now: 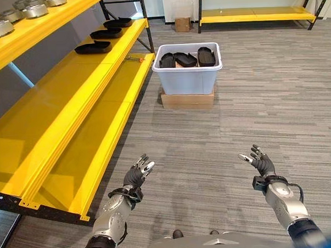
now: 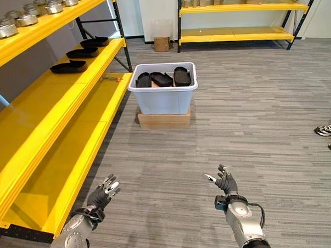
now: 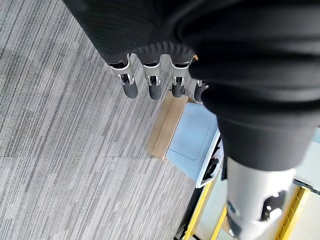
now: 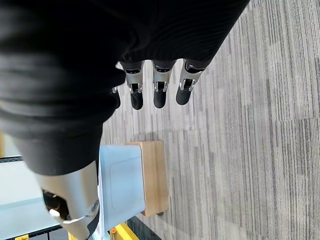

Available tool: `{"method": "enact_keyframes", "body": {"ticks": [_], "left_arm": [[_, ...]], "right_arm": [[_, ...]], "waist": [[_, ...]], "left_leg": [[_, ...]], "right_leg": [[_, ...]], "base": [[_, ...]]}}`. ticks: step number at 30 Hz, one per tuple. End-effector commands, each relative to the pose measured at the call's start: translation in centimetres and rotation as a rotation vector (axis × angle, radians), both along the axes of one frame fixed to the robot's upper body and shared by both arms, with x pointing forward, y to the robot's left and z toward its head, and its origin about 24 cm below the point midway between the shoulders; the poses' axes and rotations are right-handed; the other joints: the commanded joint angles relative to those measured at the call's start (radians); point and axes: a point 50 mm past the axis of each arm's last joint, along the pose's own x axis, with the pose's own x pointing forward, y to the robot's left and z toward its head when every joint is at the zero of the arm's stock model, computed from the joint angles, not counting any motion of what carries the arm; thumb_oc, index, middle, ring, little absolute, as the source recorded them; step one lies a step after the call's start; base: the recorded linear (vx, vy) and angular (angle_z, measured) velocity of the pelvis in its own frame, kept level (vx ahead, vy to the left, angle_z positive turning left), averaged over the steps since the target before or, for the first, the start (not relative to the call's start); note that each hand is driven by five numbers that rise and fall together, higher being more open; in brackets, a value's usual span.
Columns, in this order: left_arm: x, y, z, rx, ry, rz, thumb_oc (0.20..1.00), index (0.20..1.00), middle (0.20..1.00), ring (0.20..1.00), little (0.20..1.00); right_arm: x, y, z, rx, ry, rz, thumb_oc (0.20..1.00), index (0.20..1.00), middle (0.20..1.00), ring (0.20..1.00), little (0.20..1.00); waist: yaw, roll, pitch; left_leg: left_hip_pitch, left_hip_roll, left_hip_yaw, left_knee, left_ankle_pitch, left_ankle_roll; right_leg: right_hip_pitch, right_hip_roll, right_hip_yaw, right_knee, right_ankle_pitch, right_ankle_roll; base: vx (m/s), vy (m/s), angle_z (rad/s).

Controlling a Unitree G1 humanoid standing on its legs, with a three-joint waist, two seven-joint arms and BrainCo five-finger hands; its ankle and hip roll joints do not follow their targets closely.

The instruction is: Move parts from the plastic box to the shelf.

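black parts (image 1: pixel 186 59) half hidden in plastic box (image 1: pixel 188 79)

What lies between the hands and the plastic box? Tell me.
Only bare grey carpet floor separates the left hand and right hand from the plastic box, seen in both eye views.

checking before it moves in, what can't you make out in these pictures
- Plastic box: its walls hide the lower part of the black parts in the eye views, so their count and any layer beneath cannot be told.
- Metal parts on the top shelf: cut off by the edge of the left eye view.
- Small object on the shelf's lower level: too small to identify.
- Wooden block: mostly under the box.
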Motion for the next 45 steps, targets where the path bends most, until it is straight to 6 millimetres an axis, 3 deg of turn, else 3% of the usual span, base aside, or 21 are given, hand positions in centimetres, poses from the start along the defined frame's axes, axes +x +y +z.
{"method": "enact_keyframes", "body": {"ticks": [1, 9, 17, 19, 23, 24, 25, 27, 28, 32, 35, 40, 41, 45], "left_arm": [[1.6, 0.7, 1.6, -0.002, -0.083, -0.012, 1.000, 1.000, 1.000, 1.000, 1.000], [1.7, 2.3, 1.9, 0.016, -0.093, 0.038, 1.000, 1.000, 1.000, 1.000, 1.000], [2.1, 2.9, 2.4, 0.035, -0.107, 0.037, 1.000, 1.000, 1.000, 1.000, 1.000], [2.4, 2.8, 2.5, 0.044, -0.109, 0.027, 1.000, 1.000, 1.000, 1.000, 1.000], [2.9, 1.9, 2.5, 0.062, -0.111, -0.037, 1.000, 1.000, 1.000, 1.000, 1.000], [3.1, 1.4, 2.6, 0.053, -0.116, -0.046, 1.000, 1.000, 1.000, 1.000, 1.000], [3.4, 0.7, 2.7, 0.058, -0.142, -0.044, 1.000, 1.000, 1.000, 1.000, 1.000], [3.7, 0.6, 3.3, 0.078, -0.195, -0.001, 1.000, 1.000, 1.000, 1.000, 1.000], [3.9, 0.5, 4.1, 0.069, -0.245, 0.067, 1.000, 1.000, 1.000, 1.000, 1.000], [3.2, -0.3, 3.5, 0.045, -0.229, 0.023, 1.000, 1.000, 1.000, 1.000, 1.000], [2.8, -2.2, 2.9, 0.069, -0.234, -0.018, 1.000, 1.000, 1.000, 1.000, 1.000], [2.8, -1.5, 3.2, 0.134, -0.227, 0.119, 1.000, 1.000, 1.000, 1.000, 1.000], [2.6, -0.9, 3.1, 0.117, -0.201, 0.209, 1.000, 1.000, 1.000, 1.000, 1.000], [2.1, -0.6, 3.2, 0.130, -0.214, 0.249, 1.000, 1.000, 1.000, 1.000, 1.000]], "right_arm": [[2.1, 0.1, 2.5, -0.031, -0.142, 0.049, 1.000, 1.000, 1.000, 1.000, 1.000], [2.3, -0.7, 3.0, -0.050, -0.158, 0.059, 1.000, 1.000, 1.000, 1.000, 1.000], [3.2, -0.7, 3.9, -0.038, -0.196, 0.047, 1.000, 1.000, 1.000, 1.000, 1.000], [3.7, -0.6, 4.2, -0.038, -0.210, 0.041, 1.000, 1.000, 1.000, 1.000, 1.000], [4.2, -0.3, 4.7, -0.001, -0.231, 0.027, 1.000, 1.000, 1.000, 1.000, 1.000], [4.3, -0.5, 4.9, -0.004, -0.237, 0.018, 1.000, 1.000, 1.000, 1.000, 1.000], [4.2, -1.0, 5.2, -0.026, -0.246, -0.002, 1.000, 1.000, 1.000, 1.000, 1.000], [4.0, -1.4, 5.3, -0.065, -0.243, -0.017, 1.000, 1.000, 1.000, 1.000, 1.000], [3.7, -1.8, 5.1, -0.085, -0.245, -0.063, 1.000, 1.000, 1.000, 1.000, 1.000], [3.1, -2.3, 4.7, -0.105, -0.248, -0.146, 1.000, 1.000, 1.000, 1.000, 1.000], [2.5, -2.8, 5.7, -0.149, -0.347, -0.317, 1.000, 1.000, 1.000, 1.000, 1.000], [1.5, -2.9, 5.7, -0.193, -0.362, -0.407, 1.000, 1.000, 1.000, 1.000, 1.000], [1.1, -3.2, 5.9, -0.228, -0.370, -0.466, 1.000, 1.000, 1.000, 1.000, 1.000], [-0.6, -4.4, 5.2, -0.304, -0.302, -0.645, 1.000, 1.000, 1.000, 1.000, 1.000]], "waist": [[0.000, -0.054, -0.014], [0.000, -0.051, -0.004], [0.013, -0.043, 0.018], [0.017, -0.038, 0.027], [0.016, -0.025, 0.064], [0.008, -0.026, 0.070], [-0.020, -0.042, 0.077], [-0.032, -0.058, 0.076], [-0.030, -0.079, 0.083], [-0.022, -0.095, 0.095], [-0.049, -0.086, 0.078], [-0.057, -0.077, 0.056], [-0.057, -0.073, 0.044], [-0.068, -0.060, 0.022]], "left_leg": [[0.052, -0.005, 0.018, 0.006, -0.100, -0.016], [0.055, -0.021, 0.002, 0.006, -0.104, 0.001], [0.049, -0.046, -0.017, 0.006, -0.111, 0.038], [0.040, -0.054, -0.016, 0.006, -0.107, 0.055], [0.042, -0.064, -0.036, 0.006, -0.114, 0.071], [0.051, -0.069, -0.047, 0.006, -0.120, 0.068], [0.075, -0.086, -0.089, 0.006, -0.133, 0.062], [0.085, -0.102, -0.112, 0.006, -0.138, 0.059], [0.113, -0.122, -0.137, 0.006, -0.158, 0.056], [0.149, -0.134, -0.187, 0.006, -0.176, 0.057], [0.184, -0.147, -0.211, 0.007, -0.196, 0.073], [0.179, -0.147, -0.200, 0.044, -0.211, 0.072], [0.177, -0.147, -0.191, 0.060, -0.226, 0.069], [0.156, -0.145, -0.186, 0.123, -0.232, 0.053]], "right_leg": [[0.016, -0.067, -0.023, -0.052, 0.099, 0.076], [0.027, -0.072, -0.024, -0.034, 0.092, 0.076], [-0.025, -0.098, -0.037, 0.087, 0.077, 0.094], [-0.063, -0.108, -0.047, 0.193, 0.077, 0.101], [-0.232, -0.157, -0.077, 0.502, 0.163, 0.127], [-0.257, -0.141, -0.072, 0.505, 0.167, 0.131], [-0.259, -0.062, -0.038, 0.394, 0.167, 0.127], [-0.262, -0.030, -0.019, 0.300, 0.193, 0.125], [-0.288, -0.028, -0.046, 0.173, 0.278, 0.149], [-0.340, -0.035, -0.061, 0.060, 0.358, 0.173], [-0.309, -0.026, -0.016, 0.036, 0.337, 0.144], [-0.269, -0.014, -0.024, 0.065, 0.259, 0.101], [-0.252, -0.008, -0.030, 0.069, 0.222, 0.084], [-0.228, 0.013, -0.014, 0.070, 0.165, 0.050]], "base": [[-0.02, 0.068, 0.00], [-0.02, 0.112, 0.00], [-0.04, 0.137, 0.01], [-0.06, 0.155, -0.06], [-0.04, 0.185, -0.02], [0.11, 0.107, 0.16], [0.15, 0.024, 0.30], [0.26, -0.033, 0.53], [0.33, -0.070, 0.59], [0.38, -0.077, 0.32], [0.70, 0.021, 0.64], [0.32, -0.018, 0.39], [0.43, -0.076, 0.03], [0.38, -0.082, 0.10]]}}
